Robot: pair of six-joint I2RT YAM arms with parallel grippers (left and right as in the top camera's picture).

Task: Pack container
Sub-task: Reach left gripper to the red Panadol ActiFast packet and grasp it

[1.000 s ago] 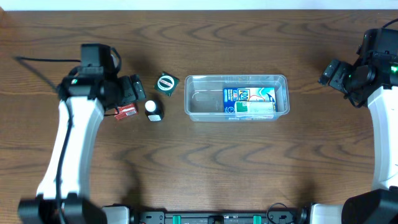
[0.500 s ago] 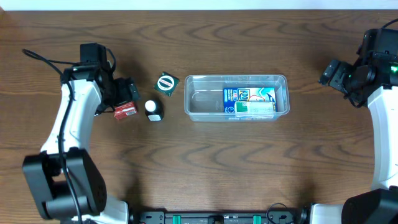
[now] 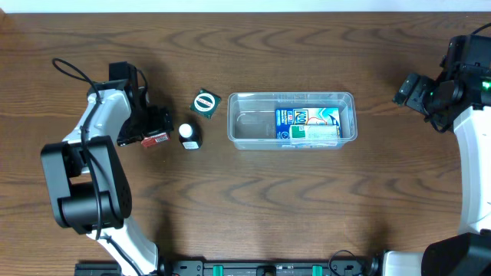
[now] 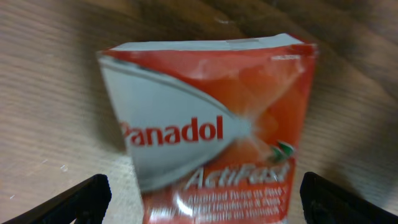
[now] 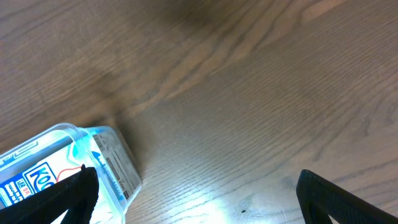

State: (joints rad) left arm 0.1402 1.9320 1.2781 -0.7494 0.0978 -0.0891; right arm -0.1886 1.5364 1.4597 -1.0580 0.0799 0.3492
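The clear plastic container (image 3: pixel 244 129) sits at the table's middle and holds a blue-and-white carton (image 3: pixel 307 123); its corner shows in the right wrist view (image 5: pixel 106 155). A red-and-white Panadol box (image 4: pixel 217 124) lies on the table at the left (image 3: pixel 156 139). My left gripper (image 3: pixel 153 126) is open, its fingers either side of the box's near end (image 4: pixel 202 199). My right gripper (image 3: pixel 405 90) is open and empty at the far right, apart from the container.
A small white-capped dark bottle (image 3: pixel 188 136) stands right of the Panadol box. A dark green box with a round white mark (image 3: pixel 205 103) lies between it and the container. Wood table all around.
The left arm has come down and its gripper has settled lower over the Panadol box. The right arm has not moved.
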